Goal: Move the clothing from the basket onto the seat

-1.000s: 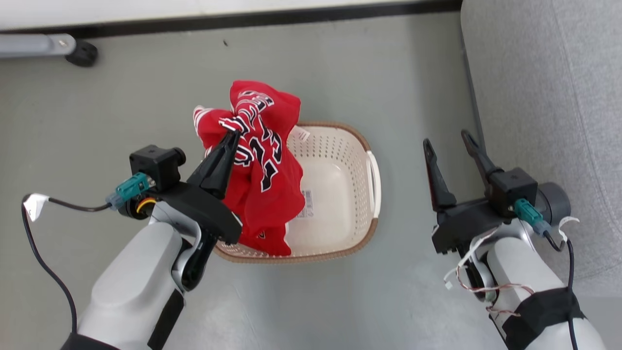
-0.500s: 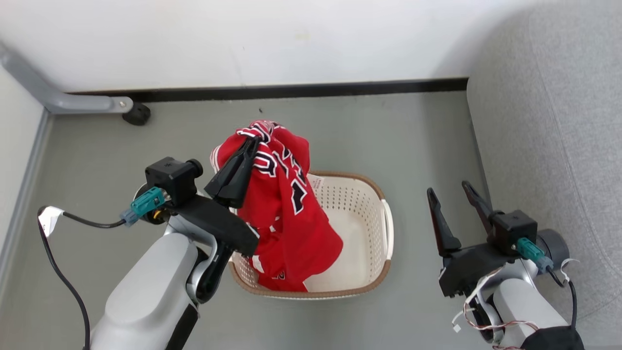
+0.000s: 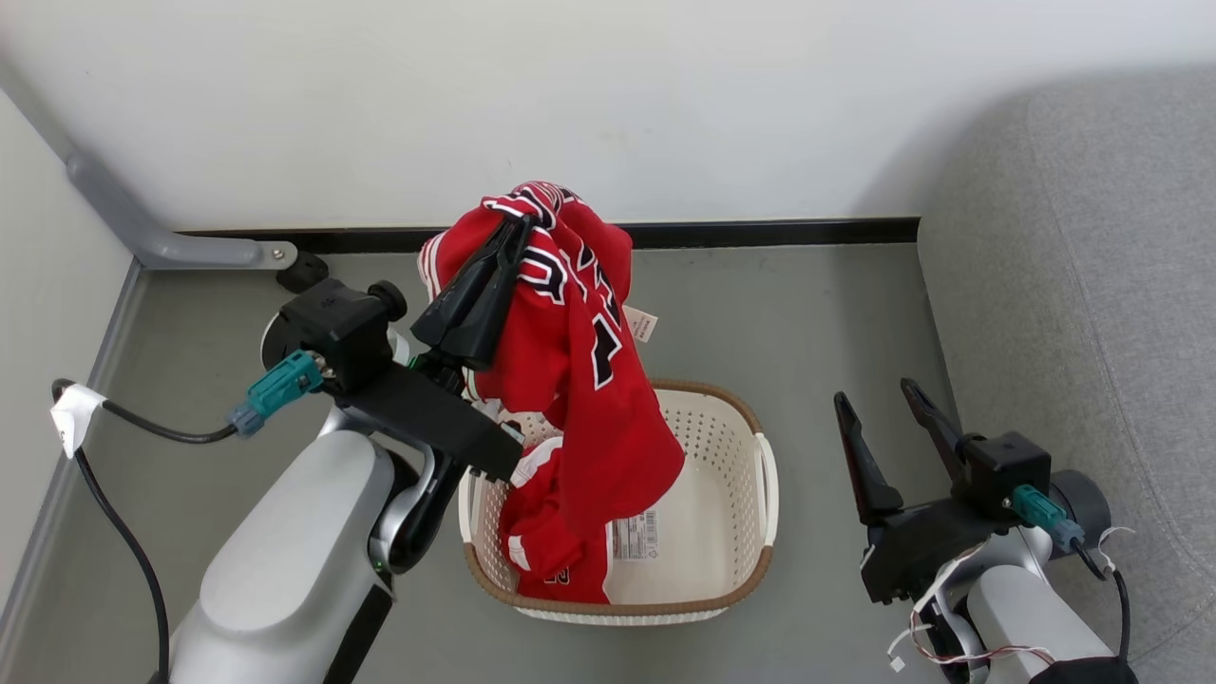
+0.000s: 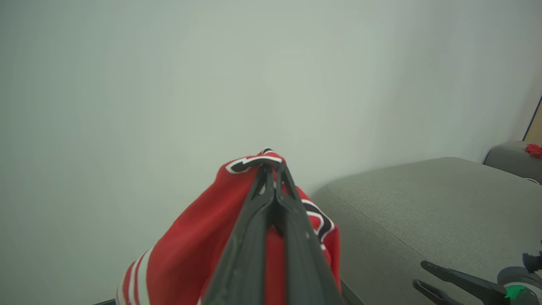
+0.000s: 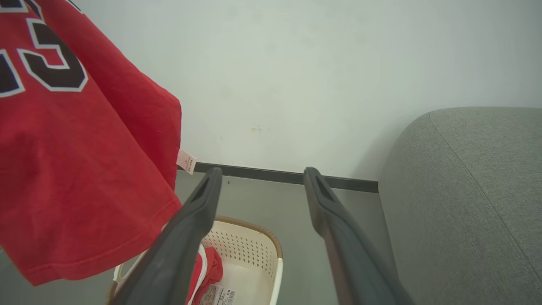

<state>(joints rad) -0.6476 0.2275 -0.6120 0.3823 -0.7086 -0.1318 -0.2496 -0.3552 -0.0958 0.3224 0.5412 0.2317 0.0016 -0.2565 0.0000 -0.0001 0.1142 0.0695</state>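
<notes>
Left side: the left gripper (image 3: 518, 231) is clenched on a gathered bunch of the jersey (image 3: 579, 399) at its lettered chest, with the arm raised well above the basket (image 3: 765, 494). Judged reason: a high pinch lets the cloth hang free, so the hem can clear the rim before any travel toward the seat (image 3: 1092, 285).

The jersey drapes from the fingertips in one long fold. It is red, with black numerals outlined in white and white stripe trim at one opening. A small sewn tag (image 3: 641, 323) sticks out at its right edge. The lower hem hangs over the basket mouth; contact with the contents cannot be determined.

Centre: the basket stands on the grey floor (image 3: 817, 313). A second red piece (image 3: 541, 560) lies crumpled against its left wall, beside a paper label (image 3: 635, 537).

Right side: the right gripper (image 3: 874, 394) has its fingers spread and carries nothing. It sits low between basket and seat, judged parked out of the way. Delivery not yet made
</notes>
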